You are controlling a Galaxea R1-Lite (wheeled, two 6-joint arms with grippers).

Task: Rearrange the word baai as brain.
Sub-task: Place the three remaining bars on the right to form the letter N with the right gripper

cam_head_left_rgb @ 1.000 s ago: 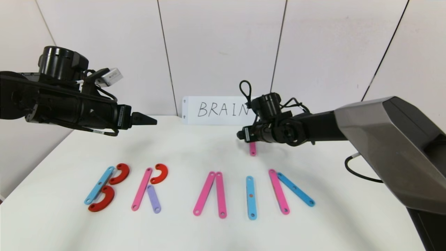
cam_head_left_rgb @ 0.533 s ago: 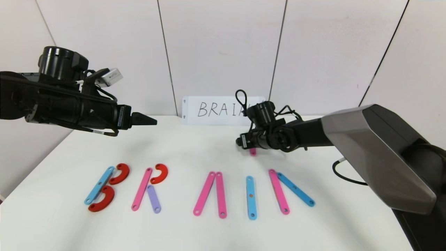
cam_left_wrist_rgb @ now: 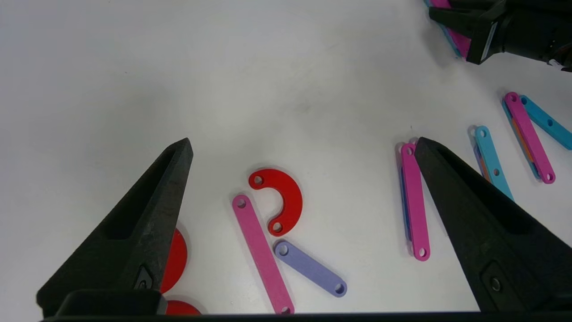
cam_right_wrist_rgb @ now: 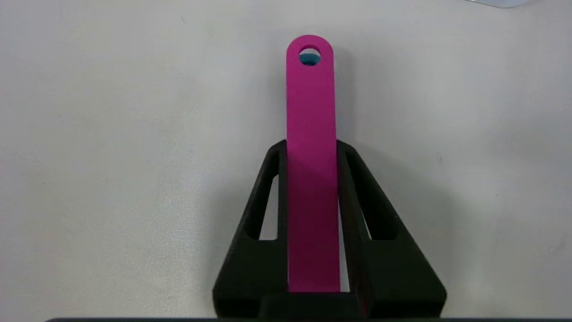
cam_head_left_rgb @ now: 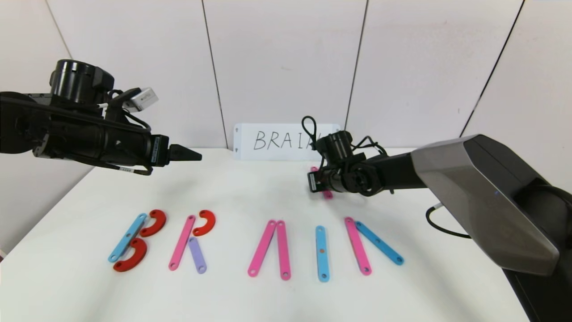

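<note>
B, R, A and I are already laid on the table (cam_head_left_rgb: 277, 197), while the last bar (cam_right_wrist_rgb: 310, 134) for N is held in the closed right hand (cam_right_wrist_rgb: 311, 147); the left hand (cam_left_wrist_rgb: 304, 147) is kept wide open and empty.

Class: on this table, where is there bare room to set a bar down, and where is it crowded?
Bare table lies between the sign and the letter row, and in front of the row. Crowded: the row itself, from the B to the unfinished N. The right gripper holds a pink bar.
</note>
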